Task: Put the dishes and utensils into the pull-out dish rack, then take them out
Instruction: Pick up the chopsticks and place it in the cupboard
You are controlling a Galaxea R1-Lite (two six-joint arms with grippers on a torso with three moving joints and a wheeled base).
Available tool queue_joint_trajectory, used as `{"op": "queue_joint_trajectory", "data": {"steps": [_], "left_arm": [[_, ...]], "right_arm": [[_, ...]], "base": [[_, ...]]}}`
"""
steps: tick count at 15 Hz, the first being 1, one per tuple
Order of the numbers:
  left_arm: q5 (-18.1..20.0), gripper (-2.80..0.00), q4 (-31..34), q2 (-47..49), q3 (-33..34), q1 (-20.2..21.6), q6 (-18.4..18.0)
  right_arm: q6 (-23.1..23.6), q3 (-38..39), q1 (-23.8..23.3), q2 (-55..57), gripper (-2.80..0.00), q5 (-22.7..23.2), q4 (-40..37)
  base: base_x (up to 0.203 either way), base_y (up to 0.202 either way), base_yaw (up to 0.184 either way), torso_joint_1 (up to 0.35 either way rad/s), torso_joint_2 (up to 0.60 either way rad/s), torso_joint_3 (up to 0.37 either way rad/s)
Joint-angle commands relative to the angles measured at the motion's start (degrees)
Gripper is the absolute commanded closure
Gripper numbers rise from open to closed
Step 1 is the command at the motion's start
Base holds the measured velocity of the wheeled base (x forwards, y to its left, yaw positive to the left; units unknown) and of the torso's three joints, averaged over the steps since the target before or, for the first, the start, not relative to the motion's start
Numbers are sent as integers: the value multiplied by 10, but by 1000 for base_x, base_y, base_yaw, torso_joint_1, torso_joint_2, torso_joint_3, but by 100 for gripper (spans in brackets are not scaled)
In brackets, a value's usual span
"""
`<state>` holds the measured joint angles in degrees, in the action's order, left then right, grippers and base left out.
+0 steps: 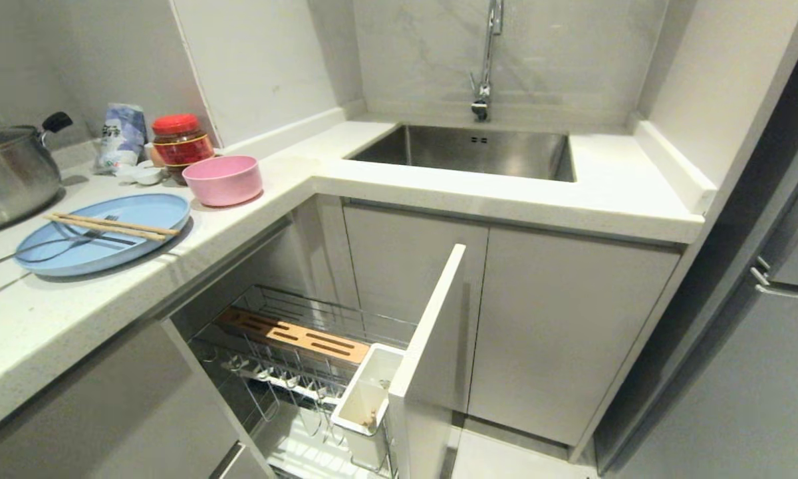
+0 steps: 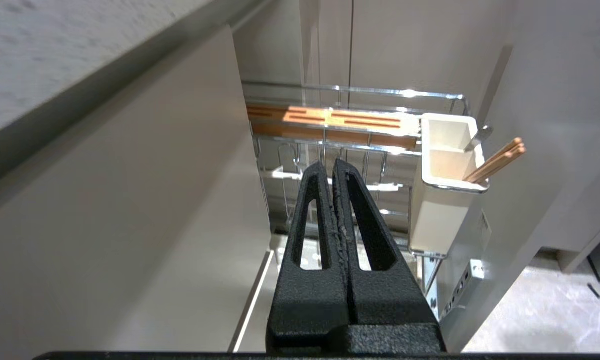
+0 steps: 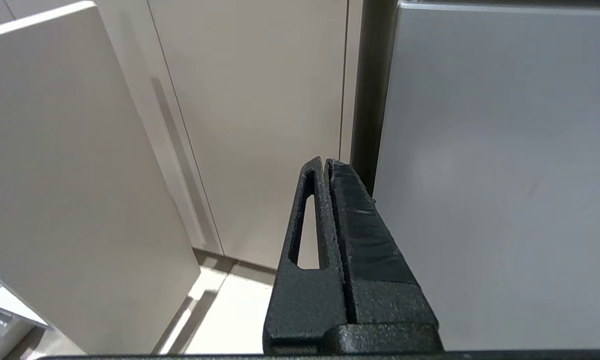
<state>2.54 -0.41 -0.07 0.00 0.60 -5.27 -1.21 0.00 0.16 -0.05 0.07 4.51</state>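
1. Far left on the white counter (image 1: pixel 53 319) stands a steel pot (image 1: pixel 6 176) (only partly in the head view).
2. Just beside it lies the light-blue plate (image 1: pixel 126 249), flat on the counter near the edge. The wooden chopsticks (image 1: pixel 110 227) lie across it side by side, and the silver fork (image 1: pixel 73 244) lies on the plate beneath them.
3. Behind the plate, against the wall, are a printed bag (image 1: pixel 121 136), a red-lidded jar (image 1: pixel 181 143) and a small white spoon (image 1: pixel 143 174).
4. The pink bowl (image 1: pixel 224 179) stands upright on the counter, just in front of the jar and apart from the plate.
5. Below the counter the pull-out dish rack (image 1: pixel 319 309) is drawn out. Its slotted wooden strip (image 1: pixel 292 336) runs along the far side, and the white utensil cup (image 1: pixel 366 399) sits against the white front panel (image 1: pixel 432 332). The plate pegs are bare.
6. In the left wrist view, a pair of wooden sticks (image 2: pixel 497 161) and a metal handle (image 2: pixel 477 137) lean out of that cup.
7. The left gripper (image 2: pixel 332 167) points at the rack from in front, its fingers pressed together on nothing.
8. Further right are the steel sink (image 1: pixel 472 153) and the faucet (image 1: pixel 485 60).
9. The right gripper (image 3: pixel 325 162), also pressed together and holding nothing, faces a cabinet door (image 3: pixel 260 125) beside a grey panel (image 3: pixel 505 175).
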Motion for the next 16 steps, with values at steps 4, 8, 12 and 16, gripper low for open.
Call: {"op": "queue_joint_trajectory", "data": {"steps": [4,8,12,16], "left_arm": [[0,0,-1,1,5,0,-1],[1,0,-1,1,5,0,-1],[1,0,-1,1,5,0,-2],[1,0,-2,1,5,0,-2]], "right_arm": [[0,15,0,0,0,0,1],[0,15,0,0,0,0,1],[0,15,0,0,0,0,1],[0,15,0,0,0,0,1]], "base": [[0,0,0,4,4,-199],[0,0,0,7,4,-194],[0,0,0,5,4,-202],[0,0,0,-1,4,-196]]}}
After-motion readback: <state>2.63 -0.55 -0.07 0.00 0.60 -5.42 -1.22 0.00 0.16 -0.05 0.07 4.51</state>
